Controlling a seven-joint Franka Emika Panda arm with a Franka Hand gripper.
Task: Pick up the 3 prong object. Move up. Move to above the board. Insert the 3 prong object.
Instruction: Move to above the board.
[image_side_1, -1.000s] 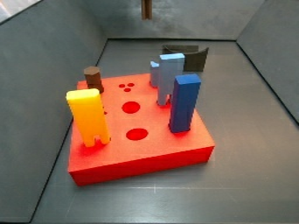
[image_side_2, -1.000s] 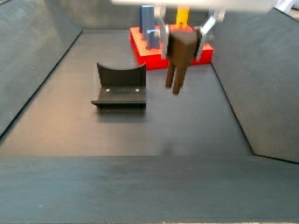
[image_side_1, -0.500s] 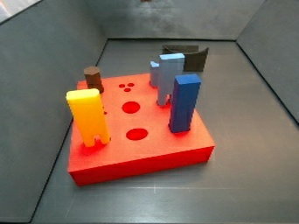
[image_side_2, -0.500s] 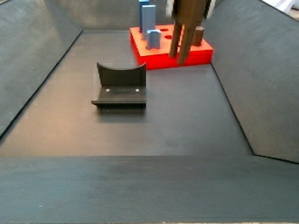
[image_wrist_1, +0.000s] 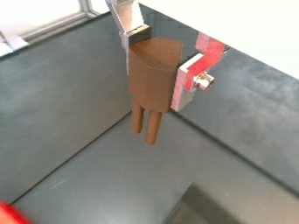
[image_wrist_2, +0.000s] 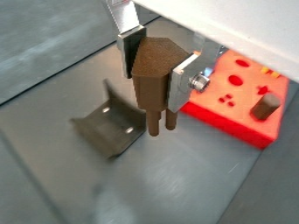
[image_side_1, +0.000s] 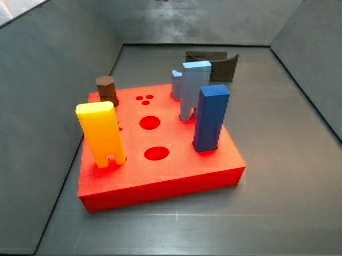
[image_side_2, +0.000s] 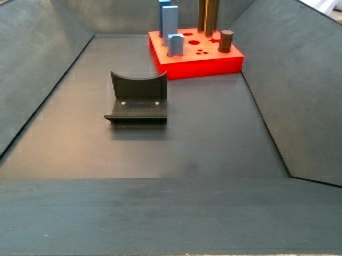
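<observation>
My gripper (image_wrist_1: 162, 63) is shut on the 3 prong object (image_wrist_1: 152, 83), a slim brown post with thin prongs hanging free below the fingers; both wrist views show this (image_wrist_2: 149, 83). In a side view only the lower part of the object (image_side_2: 209, 14) shows at the frame's top, in line with the red board (image_side_2: 201, 64); the gripper is cut off there. In a wrist view the board (image_wrist_2: 233, 118) lies off to one side of the prongs. The other side view shows the board (image_side_1: 174, 182) with its three small holes (image_side_1: 142, 99), but neither gripper nor object.
On the board stand a yellow two-legged block (image_side_1: 100, 130), three blue blocks (image_side_1: 211, 118) (image_side_1: 191, 82) and a short dark-brown cylinder (image_side_1: 106, 88). The dark fixture (image_side_2: 136, 98) stands on the grey floor in front of the board. Grey walls slope up around the floor.
The held 3 prong object has risen and moved toward the board; in a side view it went from mid-frame to the top edge, and the gripper left the frame.
</observation>
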